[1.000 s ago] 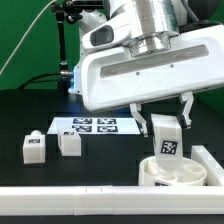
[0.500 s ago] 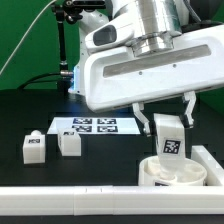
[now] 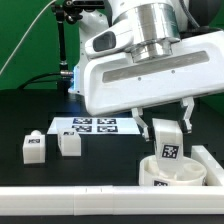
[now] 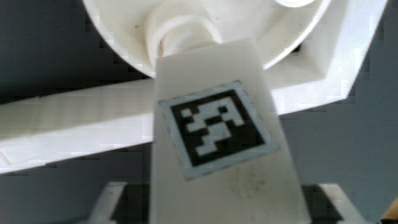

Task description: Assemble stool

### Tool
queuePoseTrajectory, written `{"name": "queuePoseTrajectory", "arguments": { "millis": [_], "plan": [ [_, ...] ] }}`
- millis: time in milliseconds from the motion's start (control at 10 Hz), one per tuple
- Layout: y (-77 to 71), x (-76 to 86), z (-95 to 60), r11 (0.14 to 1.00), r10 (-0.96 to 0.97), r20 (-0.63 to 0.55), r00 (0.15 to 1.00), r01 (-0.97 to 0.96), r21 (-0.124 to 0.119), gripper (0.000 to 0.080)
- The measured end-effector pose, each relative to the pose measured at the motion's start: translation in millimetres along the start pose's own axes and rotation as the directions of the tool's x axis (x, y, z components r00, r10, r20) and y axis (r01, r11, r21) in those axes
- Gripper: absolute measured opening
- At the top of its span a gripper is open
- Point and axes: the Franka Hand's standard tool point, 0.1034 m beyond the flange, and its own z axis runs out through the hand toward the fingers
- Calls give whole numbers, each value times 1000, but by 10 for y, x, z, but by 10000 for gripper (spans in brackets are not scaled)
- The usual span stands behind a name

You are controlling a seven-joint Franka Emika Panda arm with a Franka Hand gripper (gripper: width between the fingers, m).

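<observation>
My gripper [image 3: 164, 125] is shut on a white tagged stool leg [image 3: 166, 142] and holds it upright, its lower end at or in the round white seat [image 3: 172, 177] at the exterior view's lower right. In the wrist view the leg [image 4: 214, 120] fills the middle, its tip against the seat's inner ring [image 4: 178, 40]; my fingers [image 4: 107, 200] sit at both sides of the leg. Two more tagged legs, one [image 3: 33, 147] and another [image 3: 69, 142], lie on the black table at the exterior view's left.
The marker board [image 3: 93, 126] lies flat behind the loose legs. A long white border rail [image 3: 70, 205] runs along the front edge. A white bracket piece [image 3: 207, 160] stands beside the seat at the exterior view's right.
The gripper with the leg has sunk slightly toward the seat. The two loose legs have not moved.
</observation>
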Motion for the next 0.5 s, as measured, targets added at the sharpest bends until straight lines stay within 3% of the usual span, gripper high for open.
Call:
{"name": "queuePoseTrajectory", "arguments": {
  "millis": [500],
  "plan": [
    [11, 2, 26, 1000, 1, -19, 1000, -1, -3, 328]
  ]
}}
